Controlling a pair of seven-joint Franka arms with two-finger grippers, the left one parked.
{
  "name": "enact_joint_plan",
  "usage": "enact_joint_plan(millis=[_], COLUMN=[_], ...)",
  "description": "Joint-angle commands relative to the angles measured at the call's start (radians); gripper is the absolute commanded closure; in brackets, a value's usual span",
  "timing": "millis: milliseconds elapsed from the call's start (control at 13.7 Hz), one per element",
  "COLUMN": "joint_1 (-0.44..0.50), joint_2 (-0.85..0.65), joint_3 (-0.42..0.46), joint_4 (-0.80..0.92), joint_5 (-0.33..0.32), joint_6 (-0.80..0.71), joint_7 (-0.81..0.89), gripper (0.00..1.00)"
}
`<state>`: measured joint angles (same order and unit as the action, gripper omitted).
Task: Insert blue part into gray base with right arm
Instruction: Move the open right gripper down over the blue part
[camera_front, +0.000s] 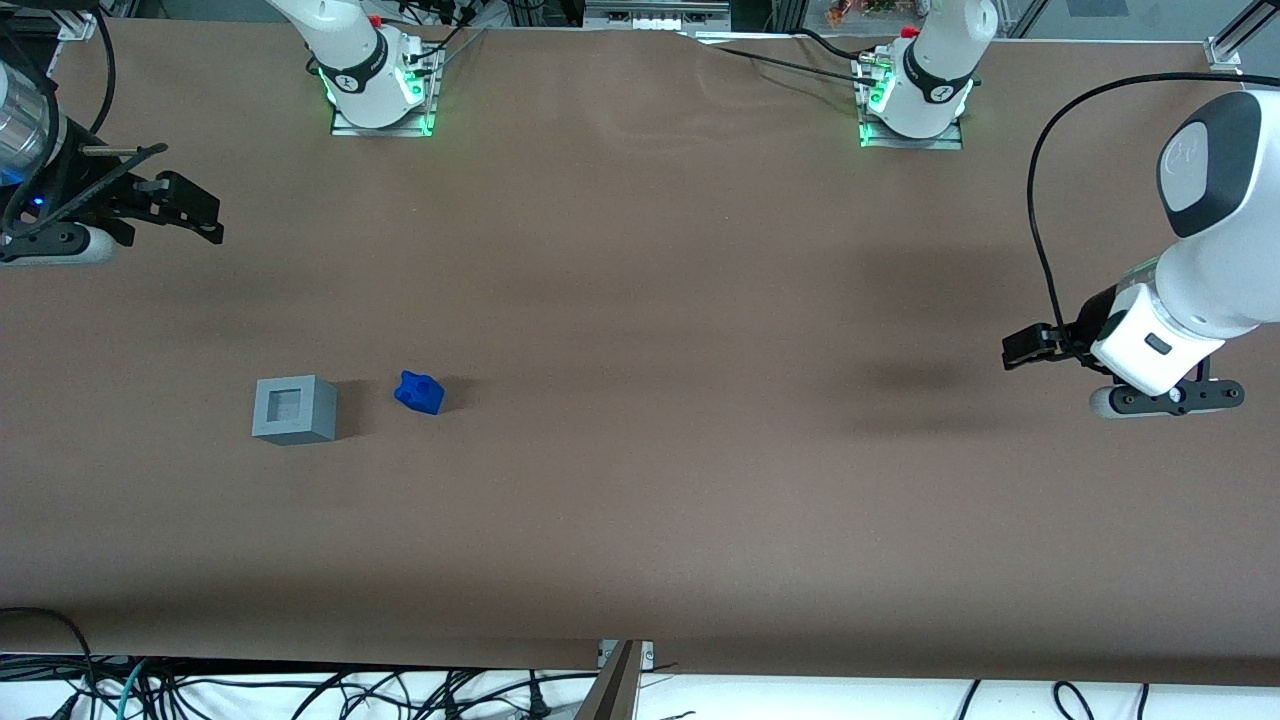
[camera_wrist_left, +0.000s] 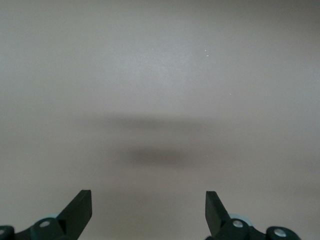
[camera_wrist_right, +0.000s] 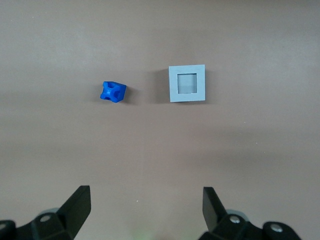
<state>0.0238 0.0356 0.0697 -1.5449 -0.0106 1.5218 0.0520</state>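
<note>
Two things lie on the brown table (camera_front: 640, 500): the gray base (camera_front: 294, 409) and the blue part (camera_front: 419, 392). Taking the gray base as my landmark, the blue part sits near it but apart, on the side toward the parked arm's end, not in the square recess. My tool (camera_wrist_right: 145, 210) hangs above the table, well apart from the base and farther from the front camera, its fingers (camera_wrist_right: 79, 204) spread wide and holding nothing.
</note>
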Motion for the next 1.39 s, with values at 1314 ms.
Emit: enact_joint_plan(millis=[1314], joint_1=[0.238], joint_2=[0.243], joint_3=[0.015], joint_4=[-0.386], joint_5=[0.041], joint_6=[0.717], joint_7=[0.557], gripper=[0.01])
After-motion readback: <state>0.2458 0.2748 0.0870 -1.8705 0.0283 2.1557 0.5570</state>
